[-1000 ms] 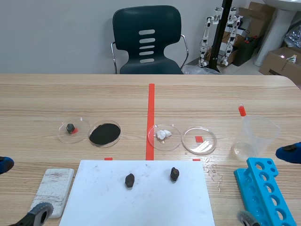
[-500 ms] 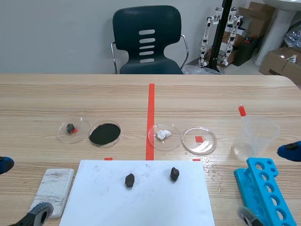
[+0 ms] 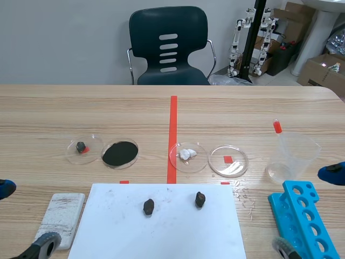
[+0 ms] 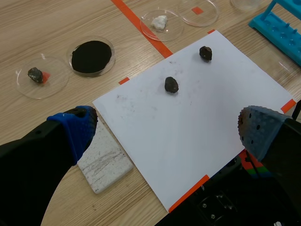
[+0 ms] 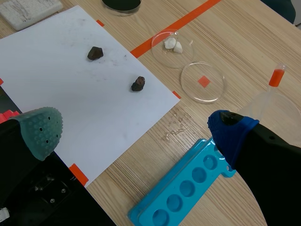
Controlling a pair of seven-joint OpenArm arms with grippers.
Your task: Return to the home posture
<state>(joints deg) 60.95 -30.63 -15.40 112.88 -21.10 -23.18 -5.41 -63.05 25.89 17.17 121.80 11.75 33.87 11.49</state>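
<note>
Gaping wide, both jaws empty.

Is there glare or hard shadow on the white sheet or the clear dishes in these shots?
Scene view: even light, no hot spot on the white sheet, only faint shadows under the two dark lumps. Left wrist view: same soft light on the sheet. Right wrist view: thin rim glints on the empty petri dish, nothing washed out.
</note>
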